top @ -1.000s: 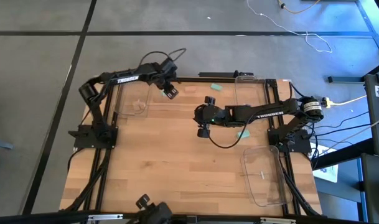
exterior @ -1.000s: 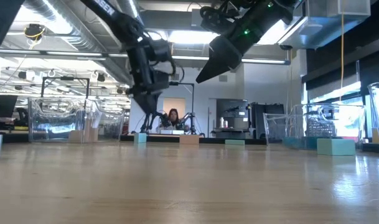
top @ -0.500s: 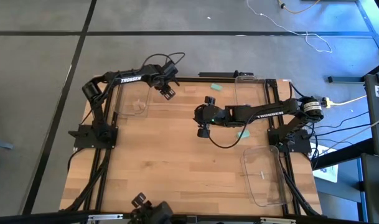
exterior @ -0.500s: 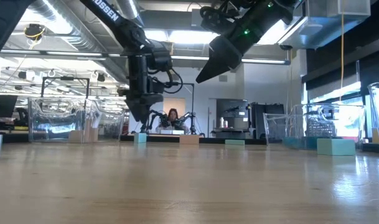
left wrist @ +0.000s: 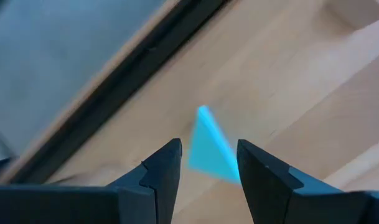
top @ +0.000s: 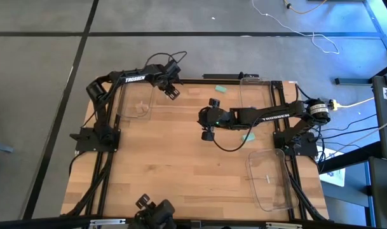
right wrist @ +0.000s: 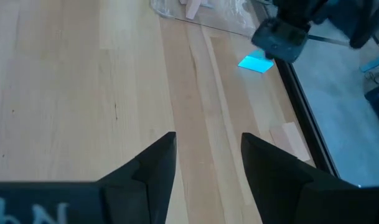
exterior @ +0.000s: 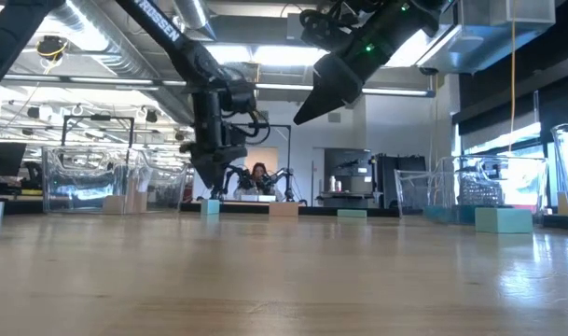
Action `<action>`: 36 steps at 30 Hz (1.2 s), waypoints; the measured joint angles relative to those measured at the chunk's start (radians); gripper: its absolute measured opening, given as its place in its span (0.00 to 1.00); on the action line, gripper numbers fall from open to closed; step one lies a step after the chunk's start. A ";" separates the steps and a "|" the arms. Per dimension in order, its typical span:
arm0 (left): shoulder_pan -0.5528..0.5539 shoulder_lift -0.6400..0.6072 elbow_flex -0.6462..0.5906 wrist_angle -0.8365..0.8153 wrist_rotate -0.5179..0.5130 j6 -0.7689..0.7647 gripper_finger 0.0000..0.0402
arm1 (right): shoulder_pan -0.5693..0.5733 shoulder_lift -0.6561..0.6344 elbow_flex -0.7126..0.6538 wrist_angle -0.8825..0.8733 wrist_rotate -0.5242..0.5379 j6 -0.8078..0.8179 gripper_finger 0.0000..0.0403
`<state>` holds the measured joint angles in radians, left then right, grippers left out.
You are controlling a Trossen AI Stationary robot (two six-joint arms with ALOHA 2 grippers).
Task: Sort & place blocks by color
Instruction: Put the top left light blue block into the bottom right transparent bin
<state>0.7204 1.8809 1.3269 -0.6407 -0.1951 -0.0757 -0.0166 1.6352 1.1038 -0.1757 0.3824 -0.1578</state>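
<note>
Since a second ago, left arm has lowered its gripper a little toward the table; right arm unchanged.

Wooden table (top: 180, 165) carries both arms. Three clear trays sit on it: one at the far left (top: 135, 102), one at the far edge right of centre (top: 255, 92), one at the near right corner (top: 269, 181).

Left gripper (top: 172, 92) hangs over the far edge, just beside the far-left tray. Fingers parted, nothing between them. Wrist view looks straight down on a bright blue wedge block (left wrist: 209, 149) lying on the wood beside the table's dark border, seen in the gap between the fingers.

Right gripper (top: 210, 118) hovers above mid-table, well off the surface. Fingers parted, empty. Its wrist view shows bare planks, the same blue wedge (right wrist: 256, 64) under the left gripper, and tan pieces inside the far-left tray.

Other blocks: a mint one (top: 220, 89) near the far edge, another mint one (top: 248, 137) under the right arm. Low view shows a row of small blocks along the far side, mint and tan, plus a larger-looking mint block (exterior: 503, 219) at right.

A person (exterior: 259, 177) sits in the room beyond.
</note>
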 joint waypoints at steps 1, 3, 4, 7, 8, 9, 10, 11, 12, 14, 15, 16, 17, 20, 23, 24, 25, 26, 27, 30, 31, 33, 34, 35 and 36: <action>0.006 0.009 -0.001 -0.004 0.022 0.000 0.37 | 0.000 0.000 0.000 0.000 0.000 0.000 0.45; 0.009 0.024 -0.004 0.000 0.022 0.005 0.37 | 0.000 0.000 0.000 0.000 0.000 -0.001 0.45; 0.010 0.031 -0.003 0.012 0.017 0.005 0.37 | 0.000 0.000 0.000 0.000 0.000 0.000 0.45; 0.014 0.055 -0.002 0.012 -0.007 0.016 0.37 | 0.000 0.000 0.000 0.000 0.000 0.000 0.45; 0.015 0.064 -0.002 0.017 -0.013 0.026 0.37 | 0.000 0.000 0.000 -0.001 0.000 0.000 0.45; 0.015 0.070 -0.002 0.018 -0.015 0.031 0.37 | 0.000 0.000 0.000 0.000 0.000 0.000 0.45; 0.015 0.075 -0.002 0.018 -0.020 0.033 0.37 | 0.000 0.000 0.000 0.000 0.000 0.000 0.45; 0.015 0.079 -0.002 0.025 -0.028 0.034 0.37 | 0.000 0.000 0.000 0.000 0.000 0.000 0.45; 0.015 0.083 -0.002 0.029 -0.030 0.034 0.37 | 0.000 0.000 0.000 -0.001 0.000 0.000 0.45; 0.015 0.089 -0.002 0.031 -0.038 0.035 0.37 | 0.000 0.000 0.000 0.000 0.000 0.000 0.45; 0.016 0.090 -0.002 0.034 -0.039 0.035 0.37 | 0.000 0.000 0.000 -0.001 0.000 0.000 0.45; 0.016 0.092 -0.002 0.035 -0.041 0.035 0.37 | 0.000 0.000 0.000 -0.001 0.000 0.000 0.45; 0.017 0.094 -0.002 0.036 -0.043 0.035 0.37 | 0.000 0.000 0.000 -0.001 0.000 0.000 0.45; 0.022 0.104 -0.002 0.036 -0.047 0.036 0.37 | 0.000 0.000 0.000 -0.001 0.000 0.000 0.45; 0.028 0.111 -0.001 0.039 -0.047 0.039 0.37 | 0.000 0.000 0.000 -0.001 0.000 0.000 0.45; 0.028 0.114 -0.001 0.040 -0.050 0.039 0.37 | 0.000 0.000 0.000 -0.001 0.000 0.000 0.45; 0.028 0.115 -0.001 0.041 -0.050 0.038 0.37 | 0.000 0.000 0.000 -0.001 0.000 0.000 0.45; 0.028 0.116 -0.001 0.045 -0.049 0.039 0.37 | 0.000 0.000 0.000 -0.001 0.000 0.000 0.45; 0.028 0.116 -0.001 0.046 -0.048 0.039 0.37 | 0.000 0.000 0.000 -0.001 0.000 0.000 0.45; 0.028 0.116 -0.001 0.037 -0.059 0.038 0.37 | 0.000 0.000 0.000 -0.001 0.000 0.000 0.45; 0.028 0.116 -0.001 0.033 -0.061 0.038 0.37 | 0.000 0.000 0.000 -0.001 0.000 0.000 0.45; 0.028 0.116 -0.001 0.025 -0.061 0.038 0.37 | 0.000 0.000 0.000 -0.001 0.000 0.000 0.45; 0.027 0.116 -0.001 0.021 -0.061 0.038 0.37 | 0.000 0.000 0.000 -0.001 0.000 0.000 0.45; 0.027 0.116 -0.001 0.020 -0.061 0.038 0.37 | 0.000 0.000 0.000 -0.001 0.000 0.000 0.45; 0.027 0.116 -0.001 0.021 -0.061 0.039 0.37 | 0.000 0.000 0.000 -0.001 0.000 0.000 0.45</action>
<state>0.7471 1.9972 1.3258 -0.6201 -0.2565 -0.0367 -0.0166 1.6352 1.1038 -0.1767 0.3820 -0.1581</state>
